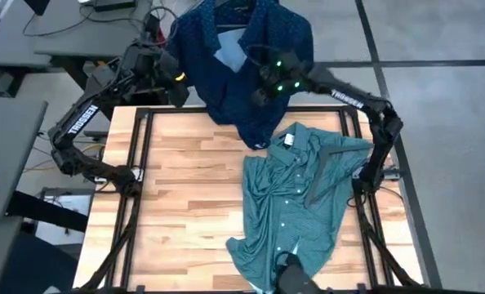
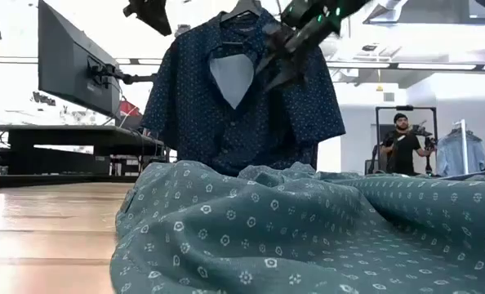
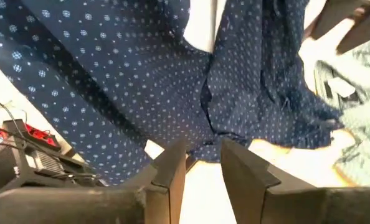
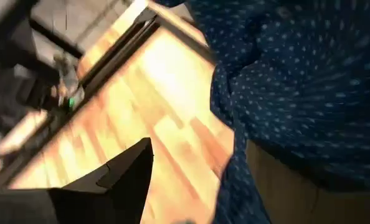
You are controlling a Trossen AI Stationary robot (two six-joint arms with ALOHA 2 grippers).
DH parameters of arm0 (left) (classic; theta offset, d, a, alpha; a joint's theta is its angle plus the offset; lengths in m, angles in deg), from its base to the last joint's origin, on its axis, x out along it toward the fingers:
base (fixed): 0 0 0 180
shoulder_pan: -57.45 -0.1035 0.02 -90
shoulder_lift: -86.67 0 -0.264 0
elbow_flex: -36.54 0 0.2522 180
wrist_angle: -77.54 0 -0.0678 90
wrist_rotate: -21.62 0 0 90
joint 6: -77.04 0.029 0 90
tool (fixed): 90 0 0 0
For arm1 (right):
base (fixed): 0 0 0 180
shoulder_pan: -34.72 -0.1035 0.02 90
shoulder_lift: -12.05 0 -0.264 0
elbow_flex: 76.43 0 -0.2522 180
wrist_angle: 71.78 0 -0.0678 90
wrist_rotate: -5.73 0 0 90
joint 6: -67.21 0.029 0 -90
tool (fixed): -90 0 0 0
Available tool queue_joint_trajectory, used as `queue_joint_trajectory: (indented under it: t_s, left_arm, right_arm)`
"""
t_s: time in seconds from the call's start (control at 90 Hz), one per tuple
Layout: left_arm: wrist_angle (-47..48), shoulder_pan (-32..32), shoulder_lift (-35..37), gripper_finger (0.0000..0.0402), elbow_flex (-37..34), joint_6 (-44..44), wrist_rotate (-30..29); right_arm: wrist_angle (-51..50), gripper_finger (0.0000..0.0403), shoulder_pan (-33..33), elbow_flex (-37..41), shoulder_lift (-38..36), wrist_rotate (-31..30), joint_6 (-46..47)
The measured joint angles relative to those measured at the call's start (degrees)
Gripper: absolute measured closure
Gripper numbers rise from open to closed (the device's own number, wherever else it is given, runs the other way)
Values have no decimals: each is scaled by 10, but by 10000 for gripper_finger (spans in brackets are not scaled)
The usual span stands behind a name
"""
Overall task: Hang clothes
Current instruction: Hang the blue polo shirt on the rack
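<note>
Navy shirt (image 1: 242, 57) hangs upright on a black hanger (image 2: 244, 10) at the table's far edge, collar open, pale inner lining showing at the neck; hem drapes down onto the far part of the table (image 1: 185, 188). In low view it hangs full-length behind the teal shirt (image 2: 308, 237), sleeves spread.

Teal shirt lies spread on the table's right half, collar toward the far edge, crumpled along its left side. A 2nd hanger (image 1: 328, 167) lies on top of it near the right shoulder. Navy hem overlaps teal collar area slightly.

L gripper (image 1: 177, 82) is up by the navy shirt's left sleeve, just beside the fabric. L wrist view shows the fingers (image 3: 169, 171) apart by a narrow gap, nothing between them, shirt front right ahead.

R gripper (image 1: 263, 94) is at the navy shirt's right side, w/ green lights on the wrist. R wrist view shows one dark finger (image 4: 126, 168) and navy cloth close against the other side; can't tell if it's clamped on the fabric or just next to it.

A person (image 2: 402, 143) stands far back in the room, right of low view.
</note>
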Motion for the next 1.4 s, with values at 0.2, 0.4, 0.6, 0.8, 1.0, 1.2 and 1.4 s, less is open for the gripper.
queue_joint_trajectory:
  t_s: [0.2,0.4,0.6,0.8,1.0,1.2,1.4]
  left_arm:
    - [47,0,4,319,0,6,2]
    - [90,4,3,319,0,5,21]
    - [109,4,3,320,0,-17,30]
    - [108,4,3,320,0,-43,30]
    - [102,4,3,320,0,-70,30]
    - [99,4,2,320,0,-83,30]
    - [86,4,2,320,-2,-88,30]
  right_arm:
    - [73,158,45,45,82,-2,85]
    - [124,158,110,20,166,-1,82]
    - [252,158,197,-27,208,-3,79]
    - [339,158,274,-83,220,-11,80]
    - [353,158,332,-132,220,-22,68]
    - [289,158,347,-144,216,-13,53]
    - [135,158,344,-144,213,62,-11]
